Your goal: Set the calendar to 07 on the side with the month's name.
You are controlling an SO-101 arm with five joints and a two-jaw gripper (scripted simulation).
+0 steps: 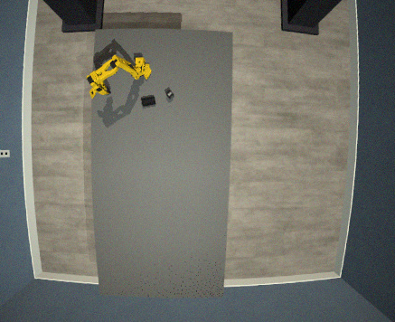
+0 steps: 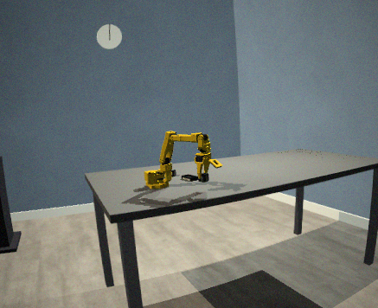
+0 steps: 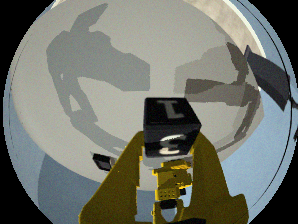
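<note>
Cube (image 3: 170, 129) shows "1" and "3"

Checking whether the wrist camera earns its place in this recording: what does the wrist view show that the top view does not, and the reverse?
Only the wrist view shows the gripper shut on a black cube, with a 1 on its top face and a 3 on the face toward the camera. Only the top view shows the whole layout: the yellow arm, the dark tray and a second small dark block lying apart on the table. Both show the grey table top and the arm's shadow.
</note>
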